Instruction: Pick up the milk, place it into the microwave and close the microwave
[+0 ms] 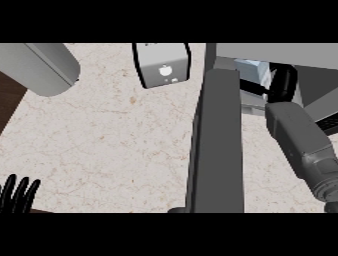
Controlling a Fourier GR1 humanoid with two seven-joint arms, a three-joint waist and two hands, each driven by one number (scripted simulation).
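Black fingers of my left hand (11,194) stand straight and open at the lower left edge, resting, holding nothing. My right forearm (305,145) reaches past the open microwave door (218,145); its hand (281,82) is inside, and I cannot tell its grip. Just beside it sits the pale milk (250,70), in the microwave (290,55). Speckled beige counter (105,140) spreads left.

Right hand (281,82) mostly hidden between microwave door (216,145) and microwave body (290,54); can't tell its fingers. Milk carton (252,70) only partly visible behind the door edge. Left hand (11,196) cut off at bottom-left, grey cylinder (35,65) cut by the top.
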